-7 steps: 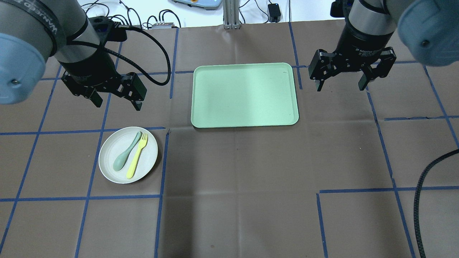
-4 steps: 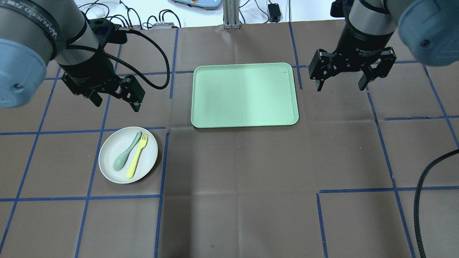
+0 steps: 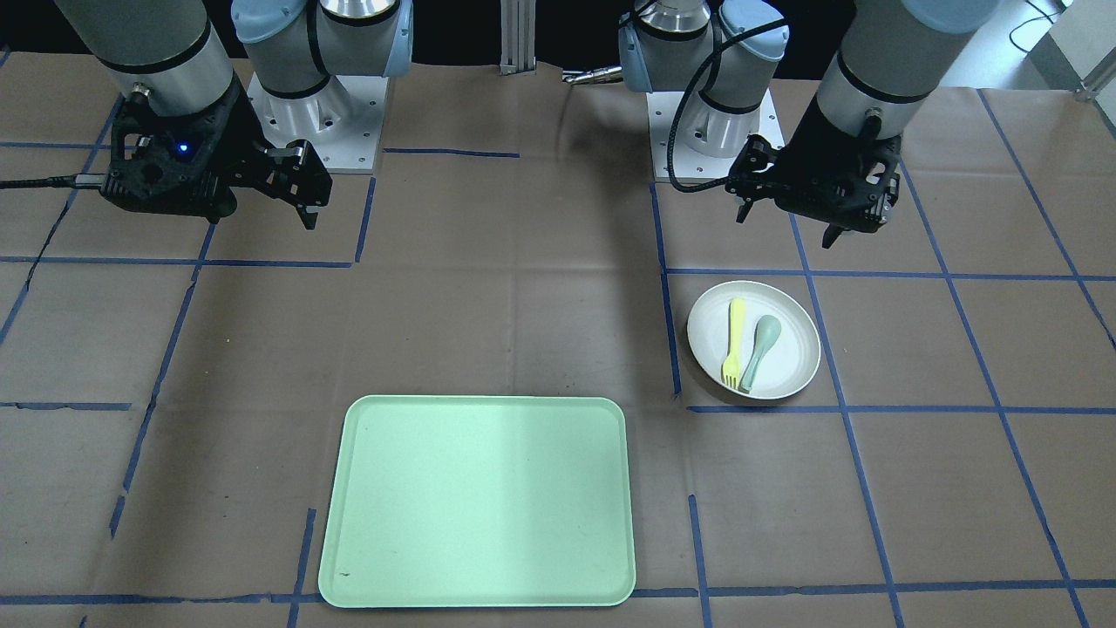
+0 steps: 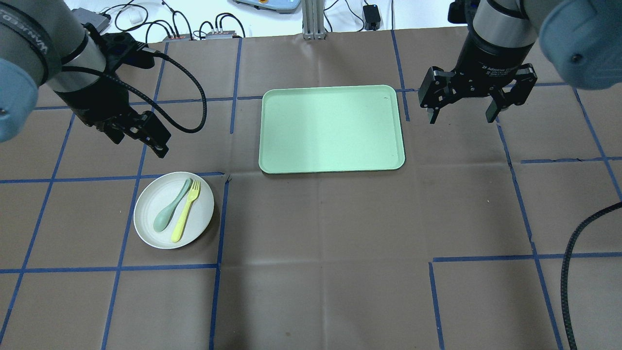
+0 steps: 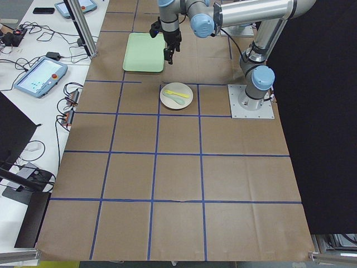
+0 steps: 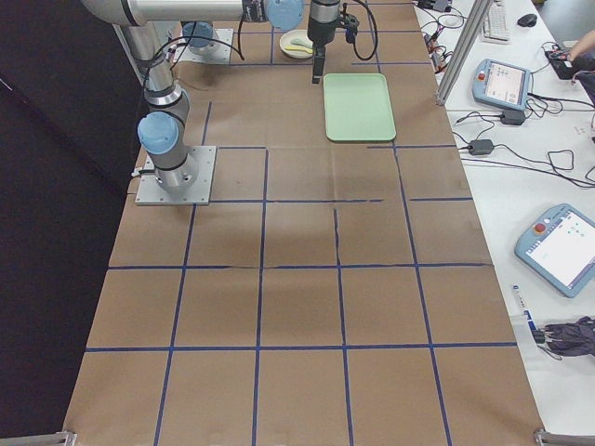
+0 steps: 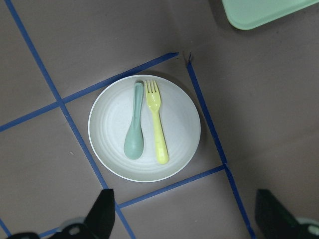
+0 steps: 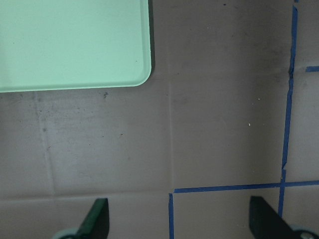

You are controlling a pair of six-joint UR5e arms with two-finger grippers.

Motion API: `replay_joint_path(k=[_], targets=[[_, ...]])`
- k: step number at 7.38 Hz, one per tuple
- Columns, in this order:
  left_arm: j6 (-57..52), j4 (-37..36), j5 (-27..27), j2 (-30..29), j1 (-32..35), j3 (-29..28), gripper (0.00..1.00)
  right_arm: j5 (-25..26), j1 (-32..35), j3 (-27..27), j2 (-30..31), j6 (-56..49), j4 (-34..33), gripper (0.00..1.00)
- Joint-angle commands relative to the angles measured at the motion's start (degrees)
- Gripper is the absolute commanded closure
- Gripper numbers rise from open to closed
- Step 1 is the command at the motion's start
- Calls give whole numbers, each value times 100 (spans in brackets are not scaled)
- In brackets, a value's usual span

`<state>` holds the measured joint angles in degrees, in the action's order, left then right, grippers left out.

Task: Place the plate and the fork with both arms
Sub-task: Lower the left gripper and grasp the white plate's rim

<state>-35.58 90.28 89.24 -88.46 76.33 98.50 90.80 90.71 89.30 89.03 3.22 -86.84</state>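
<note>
The left end effector (image 4: 138,141) is hovering wide open and empty near the plate (image 4: 197,221), which is sitting on the surface carrying the fork (image 4: 185,210) (beside a spoon (image 4: 170,206)). The right end effector (image 4: 461,116) is hanging open, empty, beside the tray (image 4: 330,129).

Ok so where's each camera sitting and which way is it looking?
Front-facing: across the table, facing the robot; both bases, left gripper on its right.
Overhead: behind the robot, looking down; right gripper on its right.
Exterior left: table's end, looking along it; left arm nearest.
Exterior right: opposite end; right arm nearest.
Left wrist: straight down on the plate; fingertips.
Right wrist: down on the tray corner; fingertips.
Front-facing and overhead share plate and tray.
</note>
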Motion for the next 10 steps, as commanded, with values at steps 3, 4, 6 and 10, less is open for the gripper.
replay_joint_path(k=[3, 4, 6, 10], targets=[[-1720, -906, -47, -758, -715, 345, 1, -1, 0, 0, 0, 4, 0, 0], [-2072, -925, -56, -1013, -960, 371, 3, 8, -9, 0, 0, -5, 0, 0], [-2295, -995, -433, -1584, -1182, 363, 2, -1, -9, 0, 0, 4, 0, 0], [-2322, -1039, -583, -2279, -1331, 371, 8, -1, 8, 0, 0, 4, 0, 0]])
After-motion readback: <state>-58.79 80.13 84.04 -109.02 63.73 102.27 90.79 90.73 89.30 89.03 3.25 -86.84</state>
